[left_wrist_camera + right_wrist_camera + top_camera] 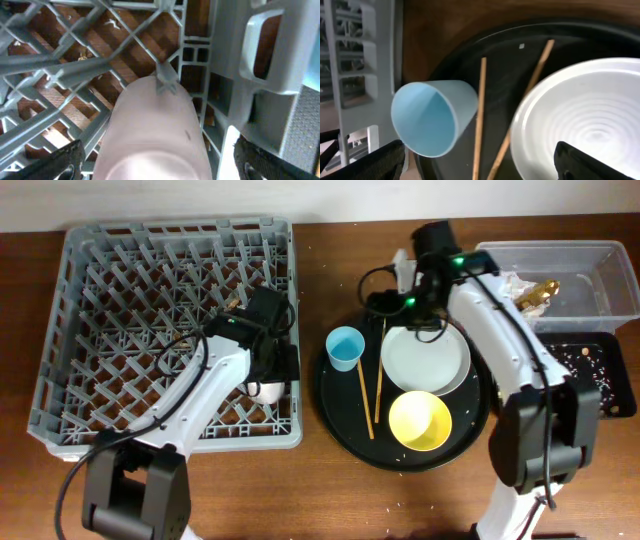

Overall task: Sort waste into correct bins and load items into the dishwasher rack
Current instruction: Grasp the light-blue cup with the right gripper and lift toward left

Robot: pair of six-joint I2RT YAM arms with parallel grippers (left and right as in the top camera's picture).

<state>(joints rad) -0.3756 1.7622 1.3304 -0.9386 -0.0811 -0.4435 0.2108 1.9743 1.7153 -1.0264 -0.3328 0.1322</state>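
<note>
The grey dishwasher rack (120, 290) fills the left of the table. My left gripper (268, 378) is low in its front right corner, open, with the white cup (266, 391) between its fingers. In the left wrist view the white cup (155, 120) lies on the rack lattice (60, 75), with a small gap to each finger of the gripper (157, 167). My right gripper (405, 310) is open and empty above the light-blue cup (427, 120), two chopsticks (479, 115) and the grey plate (585, 120). The yellow bowl (419, 421) sits in front of the plate (426, 360).
The cup, chopsticks, plate and bowl rest on a large round black tray (340, 410). The clear tub (590, 260) at the back right holds napkins and a gold wrapper (540, 292). The shallow black tray (600, 395) in front of it holds food scraps.
</note>
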